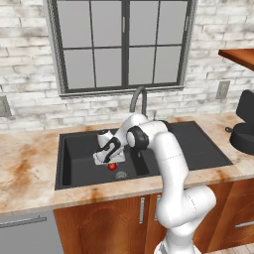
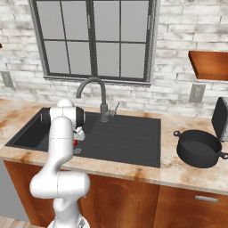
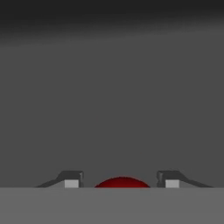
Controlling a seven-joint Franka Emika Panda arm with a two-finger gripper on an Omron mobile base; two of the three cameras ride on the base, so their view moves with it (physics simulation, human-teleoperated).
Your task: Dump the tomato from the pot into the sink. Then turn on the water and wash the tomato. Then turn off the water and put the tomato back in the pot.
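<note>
The sink [image 1: 198,144] is a matte black rectangle set into a mottled beige-and-rust stone worktop [image 1: 30,163]. Its left part is one deep basin with straight walls; its right part is a flat drainboard. A round metal drain [image 1: 120,174] sits in the basin floor near the front wall. A dark grey gooseneck tap [image 2: 95,95] with a small side lever rises from the sink's rear edge, below a dark-framed window [image 2: 91,40] in a whitewashed brick wall.

The pot [image 2: 199,148] is squat, round and black with small side handles. It stands on the worktop right of the sink, near the front edge and well apart from the basin.

The basin floor left of the arm is open. The basin's front wall lies close to the gripper [image 1: 110,159], and the tap stands behind the arm.

The tomato [image 1: 112,166] is small, round and bright red. It lies on the basin floor just beside the drain. In the hand view the tomato [image 3: 122,182] sits between the two fingertips [image 3: 72,179], with a gap visible on each side. The fingers stand part open around it; contact cannot be confirmed.
</note>
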